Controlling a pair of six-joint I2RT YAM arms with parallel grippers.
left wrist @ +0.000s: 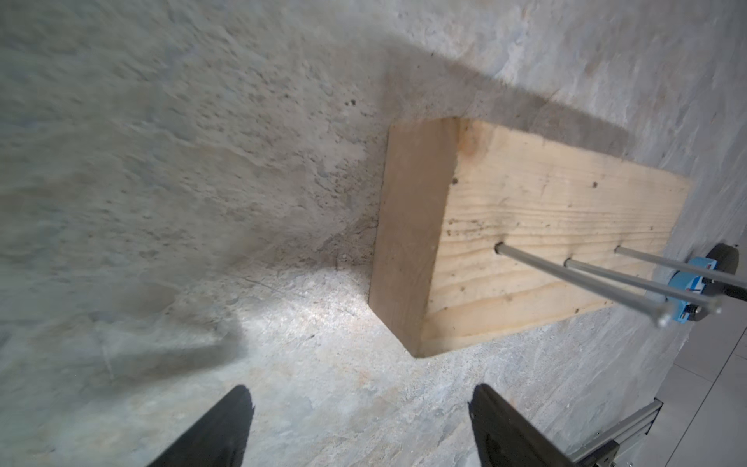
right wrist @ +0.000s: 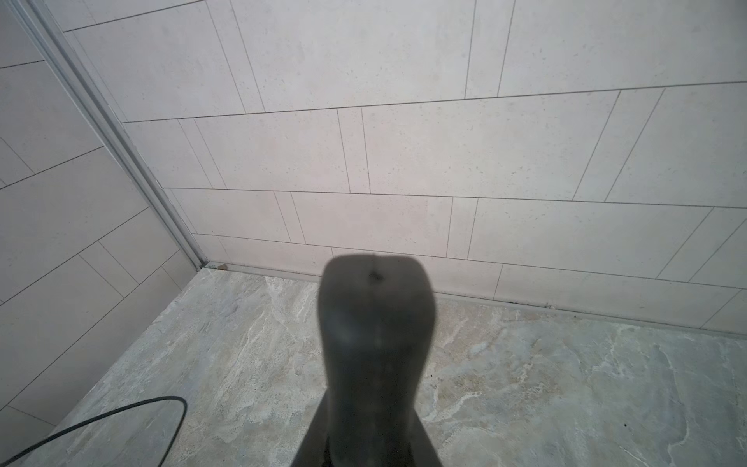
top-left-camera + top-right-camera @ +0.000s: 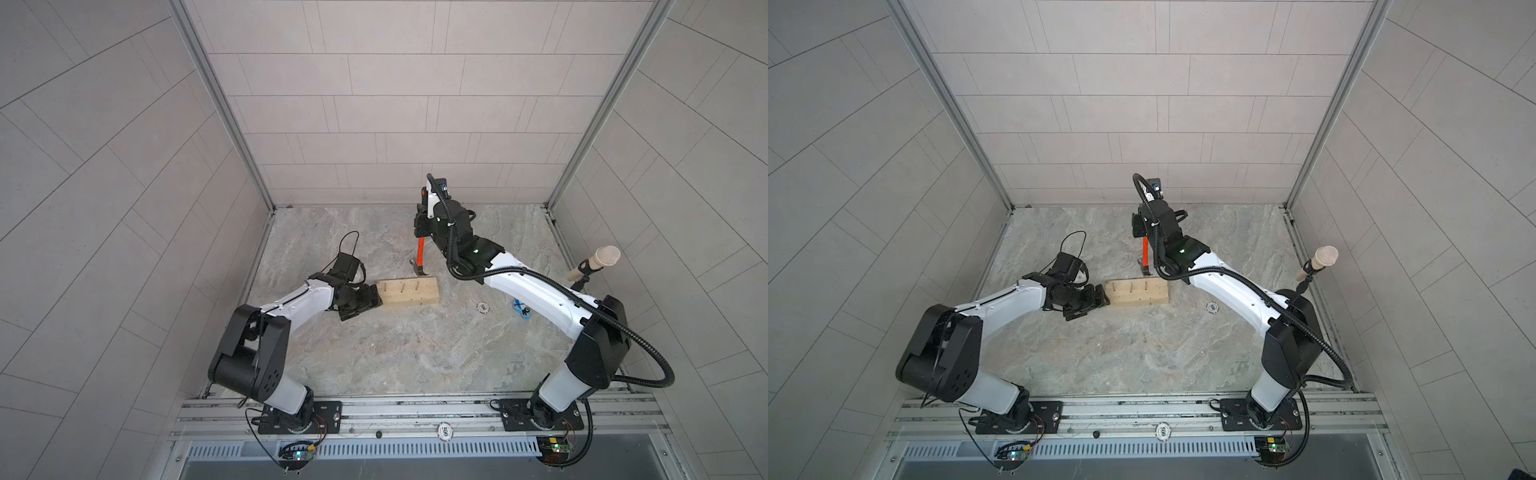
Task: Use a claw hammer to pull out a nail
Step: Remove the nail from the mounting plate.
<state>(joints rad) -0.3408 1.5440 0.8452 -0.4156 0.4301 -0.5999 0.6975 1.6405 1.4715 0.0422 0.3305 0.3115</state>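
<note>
- Currently the right hand (image 3: pixel 420 222) is clenched on the black handle end of the claw hammer (image 3: pixel 420 248), holding it above the bench (image 3: pixel 374 353) between the middle and the far edge.
- The hammer hangs head down with its orange-red shaft nearly upright. Its silver head sits just beyond the far long side of the wooden block (image 3: pixel 409 295), near the block's right end.
- Whether the claw touches any nail cannot be told from either top view.
- In the right wrist view the hammer's dark handle end (image 2: pixel 376 343) fills the lower centre, blurred, and the fingers gripping it cannot be made out.
- The block lies flat near the middle of the bench, its long sides roughly parallel to the front edge.
- Three nails (image 3: pixel 402 286) stand in a row out of the block's top face, with most of each shank exposed.
- The left hand (image 1: pixel 361 392) is released, fingers spread wide and holding nothing. It sits low over the bench just beside the block's left end and points at it.
- A beige microphone-like stick (image 3: pixel 598 262) leans tilted in a black holder at the right edge.
- A small blue object (image 3: pixel 521 309) and a round white chip (image 3: pixel 483 307) lie on the bench between the block and the right edge.
</note>
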